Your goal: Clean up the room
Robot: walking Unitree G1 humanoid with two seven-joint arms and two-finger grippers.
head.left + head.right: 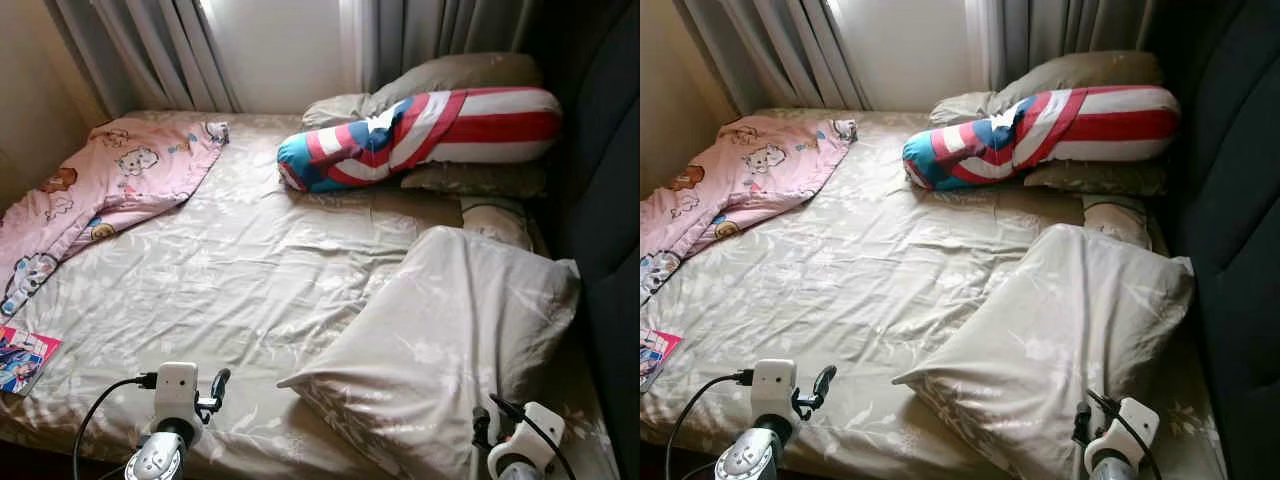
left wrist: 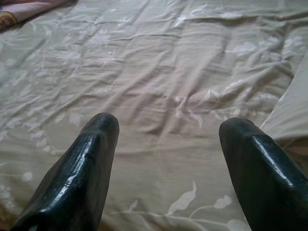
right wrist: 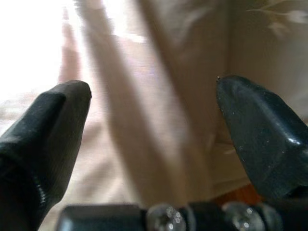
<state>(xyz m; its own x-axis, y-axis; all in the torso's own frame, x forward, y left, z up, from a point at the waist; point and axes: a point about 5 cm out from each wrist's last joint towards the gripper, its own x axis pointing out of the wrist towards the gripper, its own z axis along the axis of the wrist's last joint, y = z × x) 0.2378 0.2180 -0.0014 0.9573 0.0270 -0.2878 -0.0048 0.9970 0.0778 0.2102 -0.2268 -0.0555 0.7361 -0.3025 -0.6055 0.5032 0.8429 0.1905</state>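
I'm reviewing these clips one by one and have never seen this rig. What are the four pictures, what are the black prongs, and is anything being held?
The two wide pictures come from a walking robot's head camera, looking down at a bed. The two close pictures come from cameras on its wrists. The black prongs are gripper fingers: the left gripper hangs open over the beige sheet, and the right gripper is open by the beige pillow. Neither holds anything. On the bed lie a striped bolster, a pink blanket and a small booklet.
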